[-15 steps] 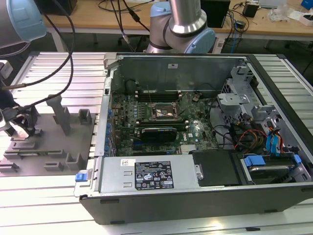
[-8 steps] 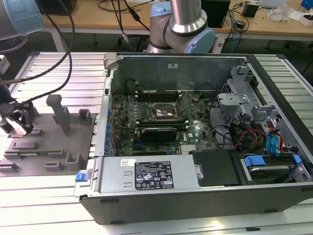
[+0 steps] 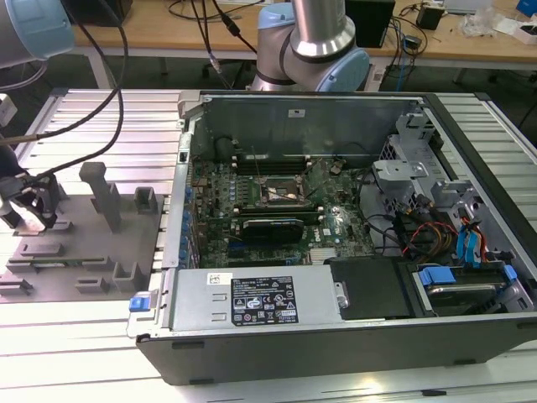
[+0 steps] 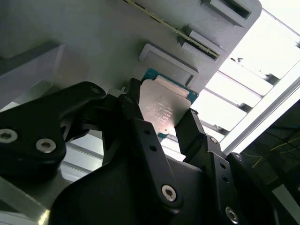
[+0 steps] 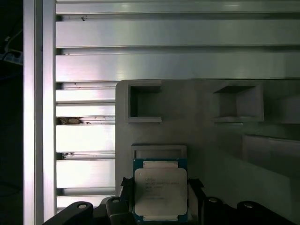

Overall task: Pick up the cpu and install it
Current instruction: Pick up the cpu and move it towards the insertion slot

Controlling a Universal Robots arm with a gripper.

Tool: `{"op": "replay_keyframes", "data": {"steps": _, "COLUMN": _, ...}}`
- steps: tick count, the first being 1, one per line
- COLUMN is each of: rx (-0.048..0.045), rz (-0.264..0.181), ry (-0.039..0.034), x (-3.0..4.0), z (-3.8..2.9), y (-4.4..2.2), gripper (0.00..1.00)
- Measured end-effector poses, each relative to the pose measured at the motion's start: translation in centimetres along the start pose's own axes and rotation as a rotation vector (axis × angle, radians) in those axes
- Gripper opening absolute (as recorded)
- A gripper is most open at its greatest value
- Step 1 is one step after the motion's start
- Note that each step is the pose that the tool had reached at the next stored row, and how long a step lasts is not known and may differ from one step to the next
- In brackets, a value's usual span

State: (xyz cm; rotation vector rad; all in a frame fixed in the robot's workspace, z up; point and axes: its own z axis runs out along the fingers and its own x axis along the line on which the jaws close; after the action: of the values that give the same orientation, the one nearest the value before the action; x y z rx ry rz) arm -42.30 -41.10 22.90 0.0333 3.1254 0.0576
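CPU (image 5: 160,190) position: between the two black fingers (image 5: 196,187) of the gripper (image 3: 32,210), pale metal top facing the camera in the first wrist view. Its green board edge shows around the metal lid.

Gripper state: about half open, closed onto the cpu. In both wrist views one finger presses against each of two opposite edges of the chip (image 4: 164,110), with no gap visible on either side. Whether the chip is lifted clear or rests on the surface beneath cannot be determined.

Location: the gripper is at the exterior view's far left, over the grey fixture plate (image 3: 92,252). In the first wrist view the cpu lies just beside a shallow rectangular ledge (image 5: 159,151) of that plate; two square pockets (image 5: 144,101) are moulded further along. The plate sits on a slatted aluminium table (image 3: 84,117).

Target area: the open computer case (image 3: 336,336) occupies the centre and the exterior view's right. The motherboard (image 3: 277,210) lies flat inside it, with the black-framed socket (image 3: 281,191) near its middle. The socket is well apart from the gripper.

Arm: its base joint (image 3: 315,50) stands behind the case.
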Motion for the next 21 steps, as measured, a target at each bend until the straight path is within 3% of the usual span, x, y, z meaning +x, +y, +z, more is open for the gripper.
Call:
{"op": "replay_keyframes", "data": {"steps": 2, "rx": -0.0002, "rz": 0.0, "ry": -0.0004, "x": -0.01, "z": -0.29, "y": 0.01, "gripper": 0.55}}
{"op": "replay_keyframes", "data": {"steps": 6, "rx": -0.0003, "rz": 0.0, "ry": -0.0004, "x": -0.03, "z": -1.65, "y": 0.07, "gripper": 0.55}}
{"op": "replay_keyframes", "data": {"steps": 7, "rx": -0.0003, "rz": 0.0, "ry": -0.0005, "x": -0.04, "z": -2.32, "y": 0.1, "gripper": 0.55}}
{"op": "replay_keyframes", "data": {"steps": 9, "rx": -0.0003, "rz": 0.0, "ry": -0.0005, "x": -0.05, "z": -2.99, "y": 0.12, "gripper": 0.55}}
{"op": "replay_keyframes", "data": {"steps": 16, "rx": -0.0003, "rz": 0.0, "ry": -0.0004, "x": -0.12, "z": -7.35, "y": 0.29, "gripper": 0.55}}
{"op": "replay_keyframes", "data": {"steps": 18, "rx": -0.0002, "rz": 0.0, "ry": -0.0004, "x": -0.13, "z": -7.86, "y": 0.31, "gripper": 0.55}}
{"op": "replay_keyframes", "data": {"steps": 21, "rx": -0.0003, "rz": 0.0, "ry": -0.0005, "x": -0.15, "z": -9.13, "y": 0.37, "gripper": 0.55}}
